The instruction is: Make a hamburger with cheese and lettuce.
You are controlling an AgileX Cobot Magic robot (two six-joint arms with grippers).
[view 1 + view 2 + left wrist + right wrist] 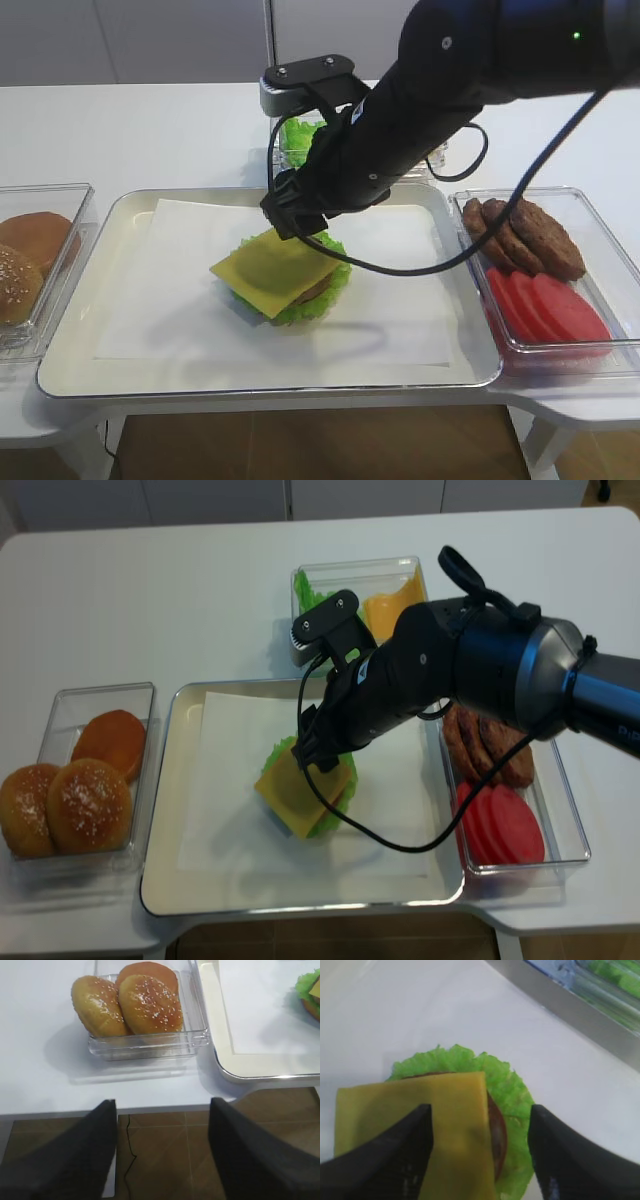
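Right pincer (480, 1155) spread wide over cheese (273, 267), loose patties (525, 236) and tomato slices (545, 305) alongside

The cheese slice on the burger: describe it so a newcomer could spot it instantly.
Find the big cream tray at the table's centre, lined with white paper. On it sits a green lettuce ruffle under a patty; the cheese is the single flat yellow square lying on top, unlike the orange-yellow pile in the back container.
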